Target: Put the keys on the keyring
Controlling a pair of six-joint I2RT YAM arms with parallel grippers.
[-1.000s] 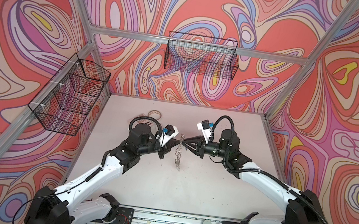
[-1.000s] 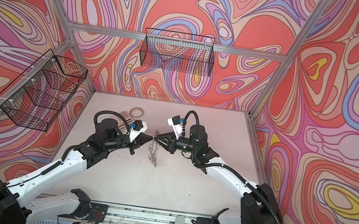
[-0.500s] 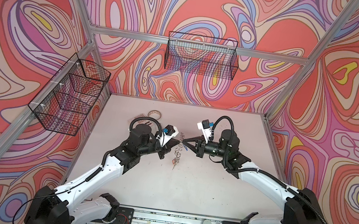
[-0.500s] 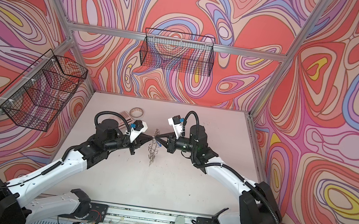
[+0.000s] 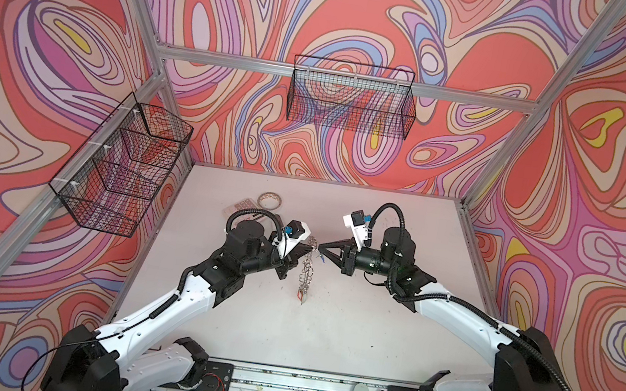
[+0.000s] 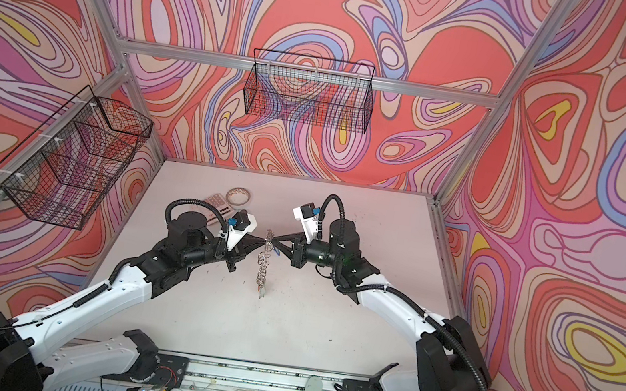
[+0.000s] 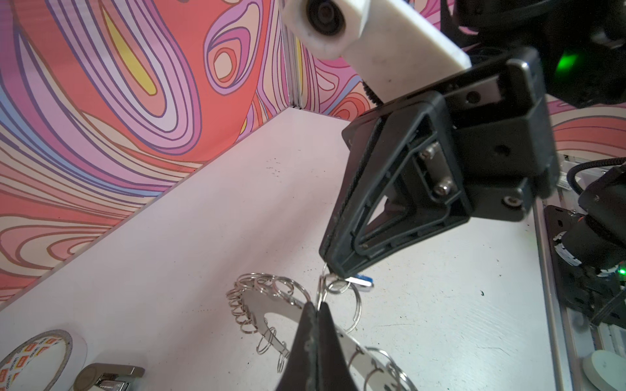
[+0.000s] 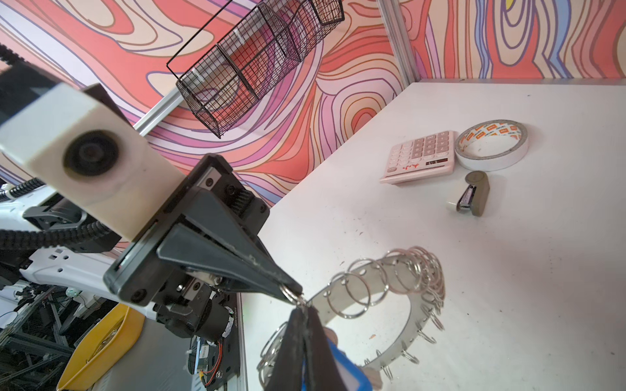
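The white table (image 5: pixel 365 339) fills the floor of the cell. Two black wire baskets hang on the patterned walls, one on the left side (image 5: pixel 118 163) and one at the back (image 5: pixel 350 101).

Both arms reach to the middle of the table, and their tips almost touch. The left gripper (image 7: pixel 316 306) is fully closed and pinches one thin wire loop of the keyring (image 7: pixel 271 309). The right gripper (image 8: pixel 305 313) is closed as well. The blue-tagged key (image 8: pixel 342 369) shows just behind its fingers, so the grip seems to be on this key or on its small ring.

The keyring is up in the air, above the middle of the table. In both top views it hangs edge-on below the two tips (image 5: pixel 306 271) and does not lie on the surface. At its low end there is a reddish tag (image 5: pixel 300 296), too small to describe more.

Near the far left corner lie a pink calculator (image 8: pixel 420 157), a roll of tape (image 8: pixel 491 145) just beside it, and a small stapler (image 8: pixel 472 198).
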